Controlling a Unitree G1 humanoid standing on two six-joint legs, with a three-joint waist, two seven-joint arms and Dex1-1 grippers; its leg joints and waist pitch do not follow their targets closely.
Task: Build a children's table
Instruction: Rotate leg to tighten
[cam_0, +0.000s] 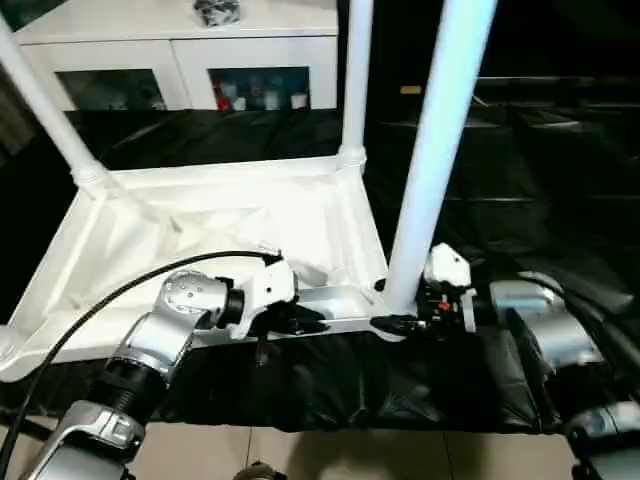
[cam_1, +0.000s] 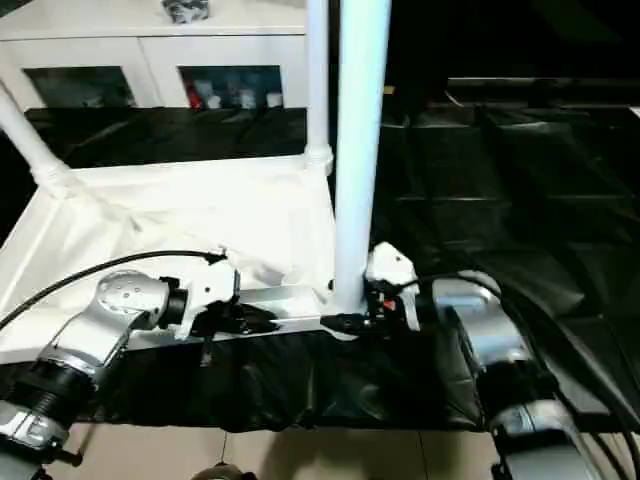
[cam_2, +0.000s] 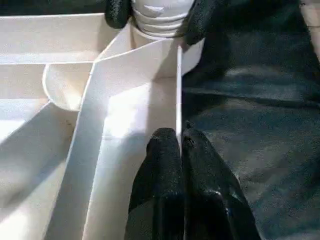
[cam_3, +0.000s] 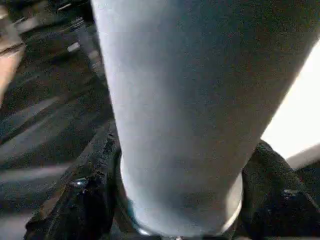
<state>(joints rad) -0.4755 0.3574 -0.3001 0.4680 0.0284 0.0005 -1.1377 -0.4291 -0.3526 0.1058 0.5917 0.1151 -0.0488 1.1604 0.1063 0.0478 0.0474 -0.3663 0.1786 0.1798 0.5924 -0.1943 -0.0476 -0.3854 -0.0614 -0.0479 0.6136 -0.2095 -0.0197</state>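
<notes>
The white tabletop lies upside down on the black cloth, ribbed underside up. A white leg stands in its near right corner socket. My right gripper holds this leg at its base, one black finger on each side of the tube. Two more legs stand upright, one at the far left corner and one at the far right corner. My left gripper is shut on the thin wall of the tabletop's near rim, a short way left of the held leg.
A white cabinet with glass doors stands behind the table. Black cloth covers the work surface out to the right. Light floor shows at the near edge. A black cable arcs over my left forearm.
</notes>
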